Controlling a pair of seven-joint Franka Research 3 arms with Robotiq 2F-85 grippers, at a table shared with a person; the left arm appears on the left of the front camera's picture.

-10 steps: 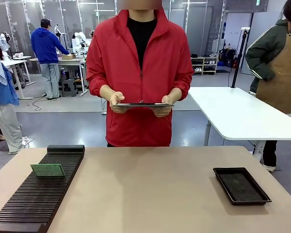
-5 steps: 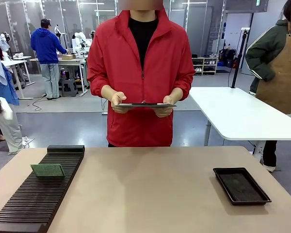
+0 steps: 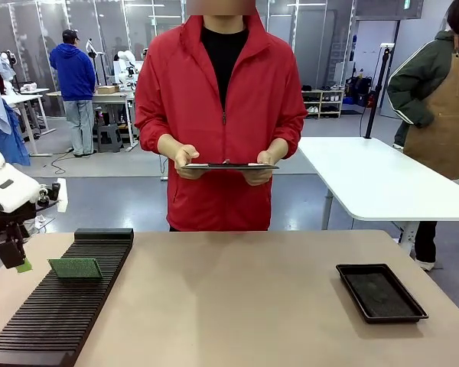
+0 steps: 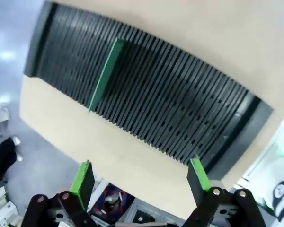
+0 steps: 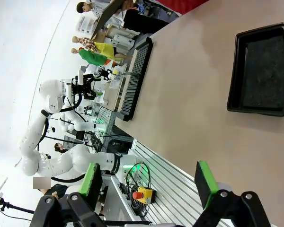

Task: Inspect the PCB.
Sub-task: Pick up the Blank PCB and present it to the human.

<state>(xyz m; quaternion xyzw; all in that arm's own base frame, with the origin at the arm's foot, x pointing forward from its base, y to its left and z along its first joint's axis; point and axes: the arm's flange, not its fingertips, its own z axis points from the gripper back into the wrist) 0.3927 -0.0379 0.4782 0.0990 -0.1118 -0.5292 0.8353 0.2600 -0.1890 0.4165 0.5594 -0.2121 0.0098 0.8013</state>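
PCB [image 3: 75, 268] upright in slotted rack [image 3: 57, 313] | left gripper [image 4: 141, 165] near, seemingly clear

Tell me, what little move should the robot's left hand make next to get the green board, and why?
Probably slide the left gripper over the PCB, open jaws straddling its top edge. The board stands on edge in the black slotted rack, untouched, and the gripper hangs open off to its side, not yet above it.
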